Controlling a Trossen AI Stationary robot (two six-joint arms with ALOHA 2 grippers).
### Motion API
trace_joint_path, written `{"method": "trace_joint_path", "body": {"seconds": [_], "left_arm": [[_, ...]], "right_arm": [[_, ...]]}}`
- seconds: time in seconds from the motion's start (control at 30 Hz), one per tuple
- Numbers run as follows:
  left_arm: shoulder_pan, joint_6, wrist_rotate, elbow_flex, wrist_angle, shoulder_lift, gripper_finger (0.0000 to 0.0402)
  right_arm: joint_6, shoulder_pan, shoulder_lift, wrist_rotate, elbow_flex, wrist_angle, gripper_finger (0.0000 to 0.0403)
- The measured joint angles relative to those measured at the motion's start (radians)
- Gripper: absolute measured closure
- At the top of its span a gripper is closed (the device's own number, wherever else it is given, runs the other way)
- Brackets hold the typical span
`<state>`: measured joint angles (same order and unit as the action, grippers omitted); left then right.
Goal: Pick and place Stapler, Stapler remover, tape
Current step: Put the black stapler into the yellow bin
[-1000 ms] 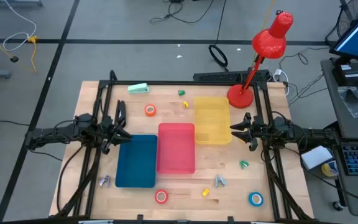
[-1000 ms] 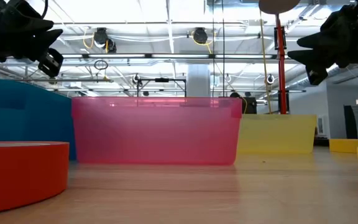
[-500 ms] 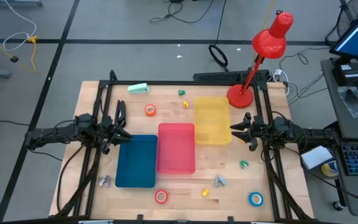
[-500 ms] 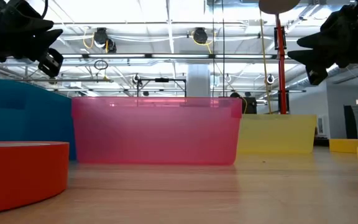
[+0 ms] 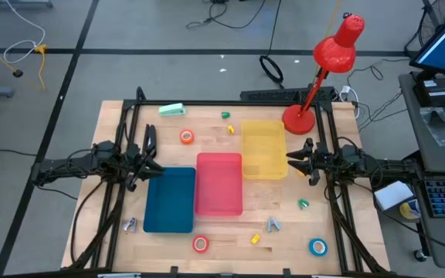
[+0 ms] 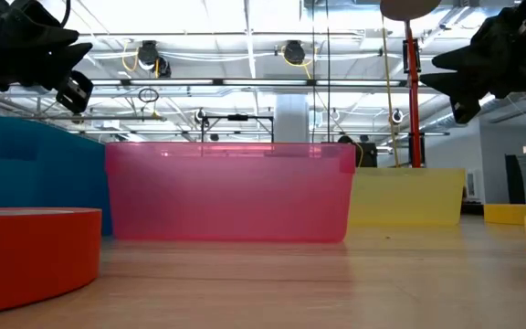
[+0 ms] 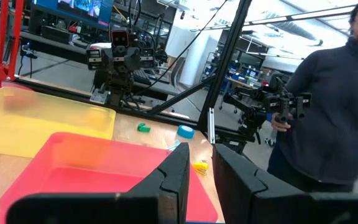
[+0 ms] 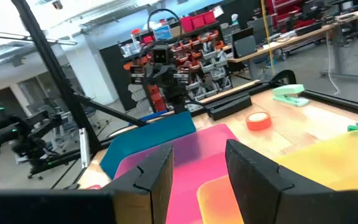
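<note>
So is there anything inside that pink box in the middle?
From above, the pink bin looks bare inside, no tape or tools on its floor. The blue bin and yellow bin beside it look bare too. The level view shows only the walls, hiding the floor.

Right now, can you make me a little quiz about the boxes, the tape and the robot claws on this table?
1. True or false: the pink bin sits between the blue bin and the yellow bin.
2. Pick one: which tape roll lies closest to the green stapler? A) blue B) orange C) red-orange
3. Short answer: what is the right claw holding?

Key
1. True. They stand in a row, with pink in the middle.
2. B. The orange tape roll lies just beside the stapler. The other two are at the opposite edge of the table.
3. Nothing. Its fingers are apart, with only air between them.
</note>
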<state>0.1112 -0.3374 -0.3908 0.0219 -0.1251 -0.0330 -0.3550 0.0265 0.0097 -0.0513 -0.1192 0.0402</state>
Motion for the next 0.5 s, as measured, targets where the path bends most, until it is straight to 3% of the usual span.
{"method": "trace_joint_path", "body": {"seconds": [0.5], "left_arm": [[0.000,0.000,0.000,0.000,0.000,0.000,0.0332]], "right_arm": [[0.000,0.000,0.000,-0.007,0.000,0.002,0.0261]]}}
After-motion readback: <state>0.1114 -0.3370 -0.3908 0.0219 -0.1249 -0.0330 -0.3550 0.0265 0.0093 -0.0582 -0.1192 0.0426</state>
